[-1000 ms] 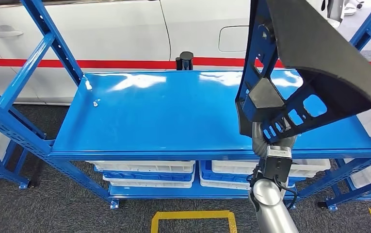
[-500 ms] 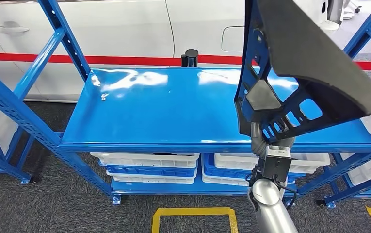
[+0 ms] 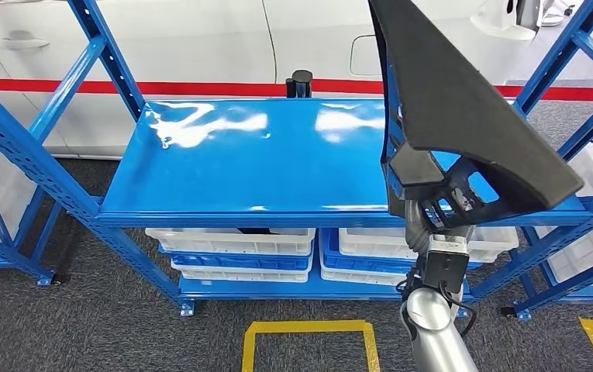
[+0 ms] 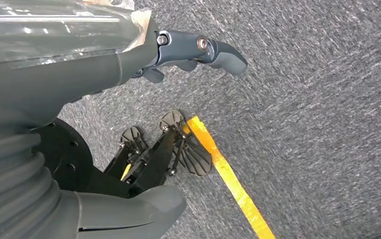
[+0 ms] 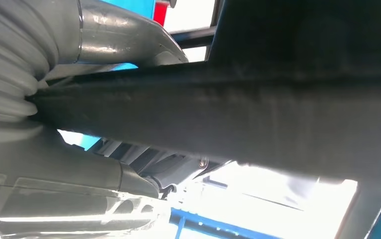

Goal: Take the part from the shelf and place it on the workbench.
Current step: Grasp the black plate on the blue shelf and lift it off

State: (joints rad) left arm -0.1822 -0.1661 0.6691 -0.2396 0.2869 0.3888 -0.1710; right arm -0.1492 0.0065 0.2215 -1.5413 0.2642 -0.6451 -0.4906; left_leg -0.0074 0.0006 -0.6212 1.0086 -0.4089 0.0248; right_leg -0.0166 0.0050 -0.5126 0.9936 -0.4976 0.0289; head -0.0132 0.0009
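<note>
Blue steel shelving [image 3: 53, 167] stands on grey carpet before a white car [image 3: 200, 39]; its glossy blue counter [image 3: 254, 163] lies bare ahead of us. We carry the part [image 3: 463, 116], a dark panel with a cut-out frame, high and tilted over the counter's right end, likely so it clears the edge before lowering. Our right robot hand [image 3: 425, 213] is clamped on its lower frame, forearm rising nearly vertical. Our left robot hand [image 4: 198, 50] hangs toward the carpet, fingers loosely spread, gripping nothing.
</note>
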